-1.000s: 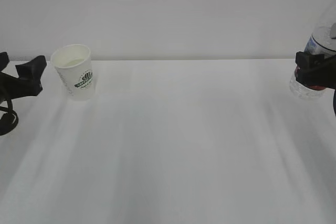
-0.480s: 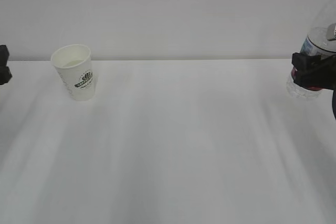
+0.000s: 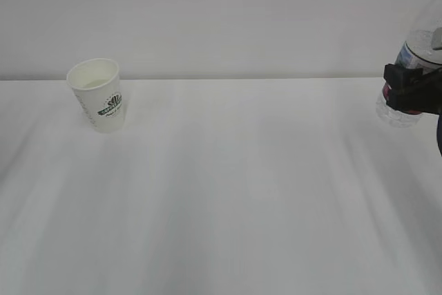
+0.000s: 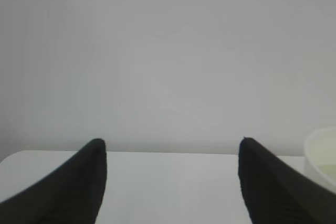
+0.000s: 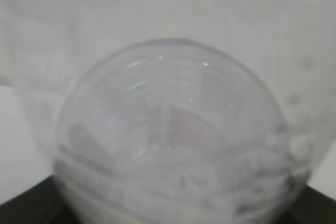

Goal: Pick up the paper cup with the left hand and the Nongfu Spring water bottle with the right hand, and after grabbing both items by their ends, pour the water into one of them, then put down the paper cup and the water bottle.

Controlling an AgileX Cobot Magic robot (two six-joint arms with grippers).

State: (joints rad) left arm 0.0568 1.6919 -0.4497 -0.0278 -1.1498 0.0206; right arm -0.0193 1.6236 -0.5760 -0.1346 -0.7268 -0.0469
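Observation:
The white paper cup (image 3: pixel 100 94) with its green logo stands upright at the back left of the table, untouched. In the left wrist view only the cup's rim (image 4: pixel 321 156) shows, at the right edge, outside the fingers. My left gripper (image 4: pixel 171 142) is open with nothing but bare table between its black fingertips, and it is out of the exterior view. At the far right, my right gripper (image 3: pixel 413 94) is shut on the clear Nongfu Spring water bottle (image 3: pixel 407 112) across its labelled middle. The bottle (image 5: pixel 173 140) fills the right wrist view, blurred. No stream of water shows.
The white table (image 3: pixel 242 191) runs out to a plain grey wall behind. Nothing else stands on it between the cup and the bottle. The bottle and the right arm are cut off by the right frame edge.
My left gripper has drawn back to the left, away from the cup and out of the exterior view. The bottle in my right gripper has shifted slightly up and left.

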